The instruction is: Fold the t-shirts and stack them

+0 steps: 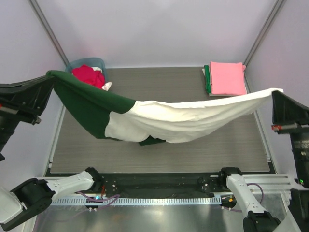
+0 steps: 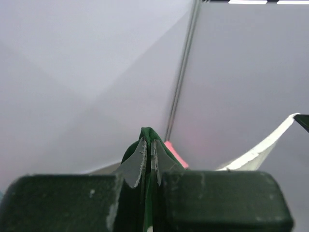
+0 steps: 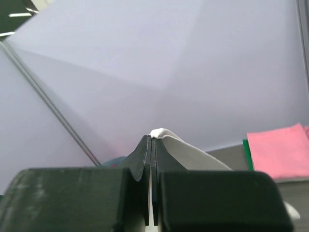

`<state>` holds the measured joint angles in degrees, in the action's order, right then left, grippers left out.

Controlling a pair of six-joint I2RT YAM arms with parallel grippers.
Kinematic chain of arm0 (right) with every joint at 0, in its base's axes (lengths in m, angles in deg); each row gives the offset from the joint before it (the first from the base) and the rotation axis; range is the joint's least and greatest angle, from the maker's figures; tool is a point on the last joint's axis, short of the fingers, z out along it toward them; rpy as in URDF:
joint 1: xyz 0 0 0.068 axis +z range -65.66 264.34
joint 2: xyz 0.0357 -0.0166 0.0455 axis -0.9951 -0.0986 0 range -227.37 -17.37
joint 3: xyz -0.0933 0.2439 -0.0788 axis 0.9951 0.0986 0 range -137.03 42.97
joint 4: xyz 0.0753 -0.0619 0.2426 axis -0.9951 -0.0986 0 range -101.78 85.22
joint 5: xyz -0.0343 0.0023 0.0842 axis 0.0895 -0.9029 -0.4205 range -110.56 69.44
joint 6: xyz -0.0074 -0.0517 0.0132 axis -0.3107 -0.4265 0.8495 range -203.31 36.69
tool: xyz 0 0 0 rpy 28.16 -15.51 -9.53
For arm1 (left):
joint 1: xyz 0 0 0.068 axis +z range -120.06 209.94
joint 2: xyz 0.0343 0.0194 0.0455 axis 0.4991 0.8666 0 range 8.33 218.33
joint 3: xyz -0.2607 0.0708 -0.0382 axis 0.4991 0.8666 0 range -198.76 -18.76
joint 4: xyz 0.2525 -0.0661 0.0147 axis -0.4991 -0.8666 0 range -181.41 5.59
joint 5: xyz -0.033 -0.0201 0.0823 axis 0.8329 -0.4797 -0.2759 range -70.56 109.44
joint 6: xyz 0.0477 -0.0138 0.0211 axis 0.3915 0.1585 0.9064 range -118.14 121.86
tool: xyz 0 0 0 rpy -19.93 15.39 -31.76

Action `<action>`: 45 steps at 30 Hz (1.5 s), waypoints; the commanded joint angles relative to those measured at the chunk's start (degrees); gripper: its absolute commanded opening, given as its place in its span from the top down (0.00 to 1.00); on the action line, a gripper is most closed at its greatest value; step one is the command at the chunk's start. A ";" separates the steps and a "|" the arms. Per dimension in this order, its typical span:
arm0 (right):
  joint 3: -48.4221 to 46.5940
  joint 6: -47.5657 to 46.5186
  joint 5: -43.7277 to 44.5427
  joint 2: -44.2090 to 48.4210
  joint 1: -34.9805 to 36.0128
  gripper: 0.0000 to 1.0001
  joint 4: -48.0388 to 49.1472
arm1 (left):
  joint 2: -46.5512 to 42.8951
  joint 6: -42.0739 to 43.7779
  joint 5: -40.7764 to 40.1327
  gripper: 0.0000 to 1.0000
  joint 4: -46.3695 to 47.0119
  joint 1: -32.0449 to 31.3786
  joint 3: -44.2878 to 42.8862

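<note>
Cream-and-green shirt (image 1: 159, 118) stretched in mid-air, sagging mid-span (green end left); pink shirt (image 1: 227, 77) folded atop green one (image 1: 206, 79), far right; red shirt (image 1: 89, 76) bunched far left.

Soft matt cloth t-shirt (image 1: 193, 118), wood-grain table (image 1: 159, 159).

The stretched shirt (image 1: 193, 118) hides the middle of the counter (image 1: 159, 159) — beneath it a dark green scrap (image 1: 152, 141) peeks out, same shirt or another, unclear. Its sleeve covers part of the basket (image 1: 82, 63) at the far left corner. At the far right corner the pink shirt (image 1: 227, 77) hides most of a green shirt (image 1: 207, 79).
</note>
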<state>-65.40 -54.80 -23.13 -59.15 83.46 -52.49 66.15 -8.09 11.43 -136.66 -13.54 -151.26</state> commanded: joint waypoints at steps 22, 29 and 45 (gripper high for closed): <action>-3.78 -5.05 16.54 -12.86 2.73 0.99 1.04 | 16.33 18.12 3.75 1.00 28.60 0.07 -4.44; 15.45 -1.71 24.53 -20.53 2.64 0.99 4.80 | 32.59 5.67 17.90 1.00 37.38 20.78 6.16; 32.96 -1.18 19.36 -33.72 2.03 0.00 12.81 | 69.02 -12.10 10.66 0.00 18.59 28.37 3.46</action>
<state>-31.83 -56.15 -1.08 -95.85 85.71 -44.20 148.27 -16.84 24.60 -118.56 15.35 -147.44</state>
